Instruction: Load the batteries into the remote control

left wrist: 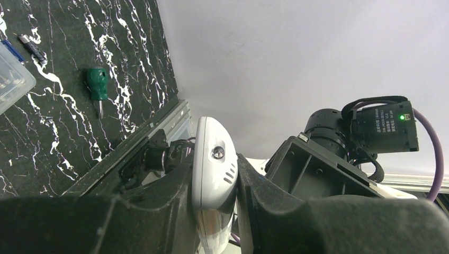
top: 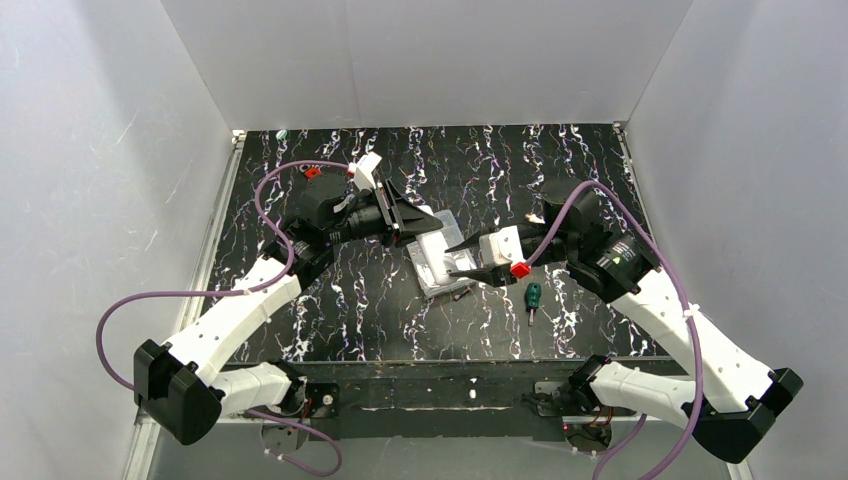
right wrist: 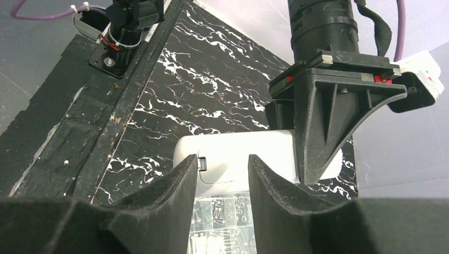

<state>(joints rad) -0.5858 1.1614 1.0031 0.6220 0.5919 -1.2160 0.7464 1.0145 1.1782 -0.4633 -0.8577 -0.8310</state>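
The white remote control (left wrist: 214, 169) is clamped edge-on between the fingers of my left gripper (left wrist: 216, 185), held off the table. In the top view it shows as a white slab (top: 431, 252) just right of the left gripper (top: 412, 222). My right gripper (right wrist: 222, 172) is open, its fingertips on either side of the remote's near end (right wrist: 233, 153), by a small grey tab; I cannot tell whether they touch. In the top view the right gripper (top: 462, 262) points left at the remote. A small dark battery (left wrist: 32, 46) lies on the table.
A clear compartment box of small parts (right wrist: 222, 222) lies under the remote, also in the top view (top: 449, 284). A green-handled screwdriver (top: 533, 297) lies right of it, also in the left wrist view (left wrist: 97, 84). White walls enclose the black marbled table (top: 350, 300).
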